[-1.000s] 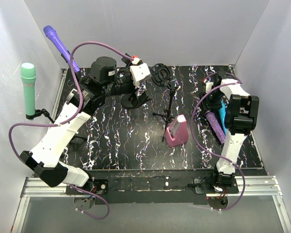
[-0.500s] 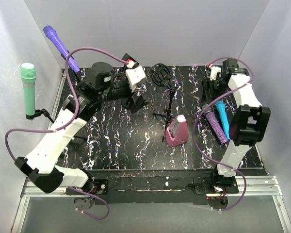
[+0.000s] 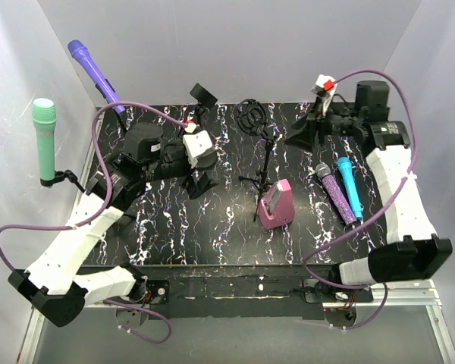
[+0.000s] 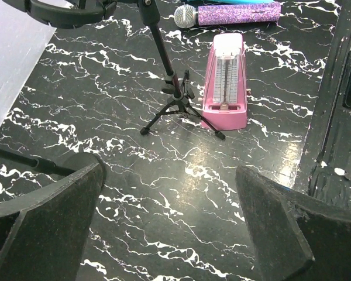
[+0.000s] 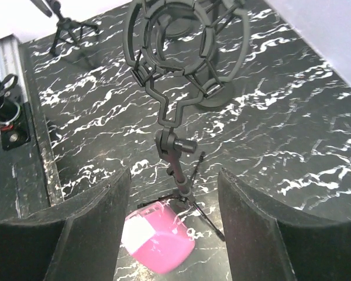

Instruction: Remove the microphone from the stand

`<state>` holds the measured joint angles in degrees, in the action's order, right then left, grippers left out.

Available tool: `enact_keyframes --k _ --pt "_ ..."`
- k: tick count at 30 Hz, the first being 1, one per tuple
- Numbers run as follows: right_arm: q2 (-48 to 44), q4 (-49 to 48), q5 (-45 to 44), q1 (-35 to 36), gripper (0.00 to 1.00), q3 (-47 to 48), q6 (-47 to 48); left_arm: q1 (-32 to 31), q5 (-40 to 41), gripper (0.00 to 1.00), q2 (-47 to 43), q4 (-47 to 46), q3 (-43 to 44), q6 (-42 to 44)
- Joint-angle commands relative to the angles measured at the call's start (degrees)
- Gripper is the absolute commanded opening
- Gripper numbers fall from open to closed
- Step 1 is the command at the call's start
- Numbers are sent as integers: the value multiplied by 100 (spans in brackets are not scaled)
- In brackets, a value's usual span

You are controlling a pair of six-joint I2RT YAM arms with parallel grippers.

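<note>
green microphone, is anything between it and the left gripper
No separate object shows between the left gripper and the green microphone; only that arm's own links lie there, and its open jaws face the empty stand.

**A:** so what else was sitting on that worktop [image 3: 212, 227]?

**B:** a pink metronome [image 3: 277, 205], upright, a bit right of centre, scale face showing, plus two microphones lying on the right and some black stands. The worktop was black with white veining, and plain white walls [image 3: 250, 45] boxed it in on three sides.
</note>
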<state>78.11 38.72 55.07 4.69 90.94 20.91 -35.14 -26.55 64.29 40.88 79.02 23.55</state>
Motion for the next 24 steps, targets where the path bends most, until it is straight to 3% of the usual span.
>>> enact_keyframes --k 1,13,20,24 --pt "459 4 320 356 68 108 466 59 -132 98 -224 25 -10 -17" --pt "1294 513 -330 1297 66 847 915 112 -316 98 -514 -361 -334 -412" --pt "1401 751 -699 1456 40 768 1064 112 -360 92 -620 -739 -827 -668" --pt "1243 471 -585 1473 25 496 960 112 -317 85 -357 -661 -976 -90"
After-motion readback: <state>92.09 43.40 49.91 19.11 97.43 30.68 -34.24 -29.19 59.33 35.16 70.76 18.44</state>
